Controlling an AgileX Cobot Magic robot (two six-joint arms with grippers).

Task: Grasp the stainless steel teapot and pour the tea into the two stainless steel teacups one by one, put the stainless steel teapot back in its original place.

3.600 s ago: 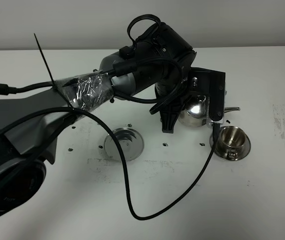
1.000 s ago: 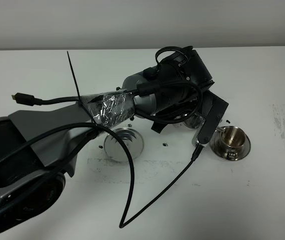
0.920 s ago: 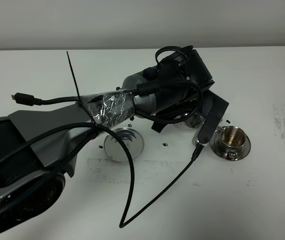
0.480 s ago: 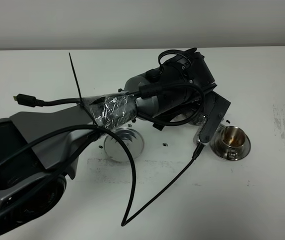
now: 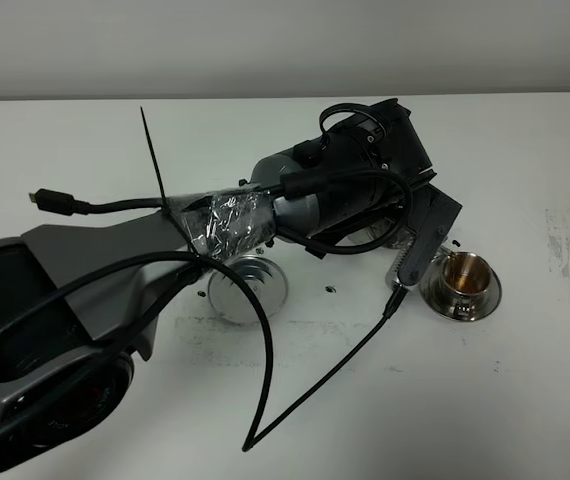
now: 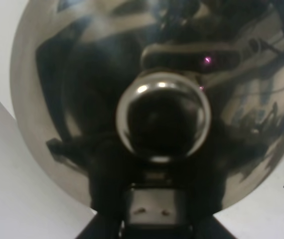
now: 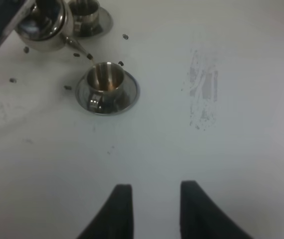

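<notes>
Right wrist view: the shiny tapered stainless steel teapot (image 7: 45,27) is tilted, its thin spout just above the near small steel teacup (image 7: 106,79), which shows reddish-brown tea (image 7: 104,74) inside. The second steel teacup (image 7: 84,11) stands behind. The left gripper (image 5: 370,240) is clamped on the teapot, away from the flat round steel coaster (image 5: 247,287). The right gripper (image 7: 154,211) has its fingers apart and holds nothing.

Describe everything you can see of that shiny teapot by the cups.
The stainless steel teapot is mirror-shiny steel, round-bodied, with a ball knob on top and a thin spout. The left gripper clamps it, seemingly tipped, spout tip close to one teacup. From the high camera the arm hides nearly all of it.
</notes>
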